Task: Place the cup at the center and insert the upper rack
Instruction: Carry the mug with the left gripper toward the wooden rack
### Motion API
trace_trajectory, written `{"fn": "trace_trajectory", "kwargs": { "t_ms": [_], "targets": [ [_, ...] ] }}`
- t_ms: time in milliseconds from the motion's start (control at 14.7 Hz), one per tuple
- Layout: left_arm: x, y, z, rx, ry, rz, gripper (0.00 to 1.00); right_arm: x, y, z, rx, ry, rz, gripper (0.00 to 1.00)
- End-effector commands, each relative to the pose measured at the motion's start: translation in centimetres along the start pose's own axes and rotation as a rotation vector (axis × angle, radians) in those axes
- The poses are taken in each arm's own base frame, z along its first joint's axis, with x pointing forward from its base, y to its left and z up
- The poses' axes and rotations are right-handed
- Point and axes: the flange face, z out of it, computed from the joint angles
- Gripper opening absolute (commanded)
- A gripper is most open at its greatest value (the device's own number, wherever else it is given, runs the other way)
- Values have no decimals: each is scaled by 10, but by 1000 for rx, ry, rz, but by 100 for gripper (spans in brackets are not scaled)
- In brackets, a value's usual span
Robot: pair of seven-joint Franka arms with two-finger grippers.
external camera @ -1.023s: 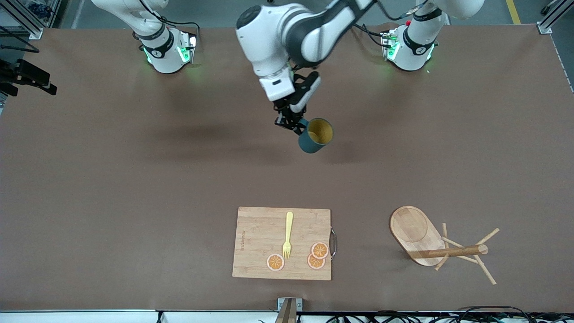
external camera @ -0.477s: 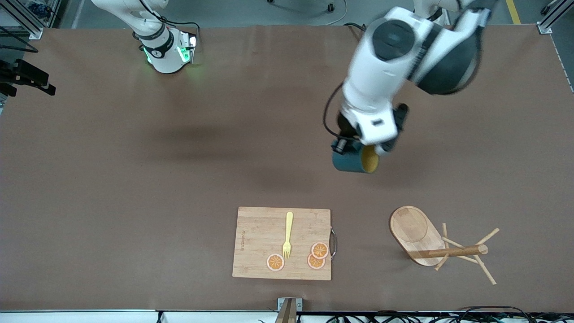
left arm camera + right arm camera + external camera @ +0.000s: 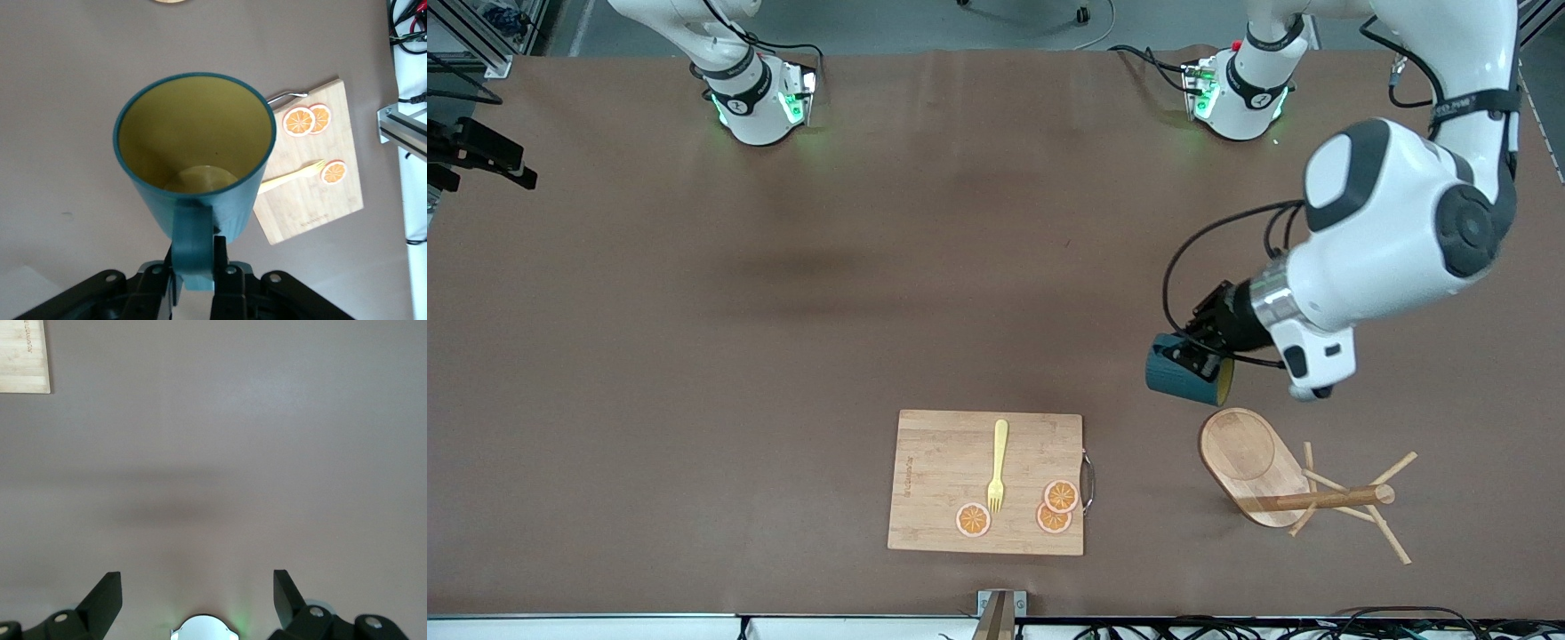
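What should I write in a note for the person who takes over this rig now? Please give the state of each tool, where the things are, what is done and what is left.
Left tool: shut on the cup's handle, holding the cup tipped on its side in the air, over the table just above the upper rack's base.
Right tool: open, empty, over bare table; that arm waits.
Upper rack: standing upright, toward the left arm's end, beside the cutting board.
Done: cup picked up.
Left: take the cup to the rack and release it there.

The left gripper (image 3: 1202, 348) has carried the cup (image 3: 1183, 377) from the frame's upper middle to the lower right, just above the rack's (image 3: 1294, 480) base.
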Motion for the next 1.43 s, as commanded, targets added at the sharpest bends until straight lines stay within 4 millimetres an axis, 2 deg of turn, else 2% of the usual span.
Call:
{"fn": "trace_trajectory", "kwargs": {
  "t_ms": [0, 205, 341, 477, 750, 818, 1091, 1364],
  "targets": [
    [48, 1, -15, -82, -132, -16, 1, -7, 0, -3, -8, 13, 10, 100],
    [104, -5, -24, -175, -219, -17, 1, -7, 0, -3, -8, 13, 10, 100],
    [135, -9, -24, -244, -294, -27, 1, -7, 0, -3, -8, 13, 10, 100],
    [158, -8, -20, -327, -331, -50, 1, -7, 1, -3, -8, 13, 11, 100],
    [192, -7, -7, -386, -313, -71, 1, -6, 0, -4, -7, 20, 10, 100],
    [194, -6, -4, -403, -327, -64, 1, -7, 0, -4, -9, 19, 10, 100],
    [223, -15, -15, -489, -372, -106, 1, -7, 1, -4, -9, 20, 11, 100],
    [242, -21, -9, -515, -404, -147, 1, -7, 1, -3, -9, 18, 11, 100]
  ]
}}
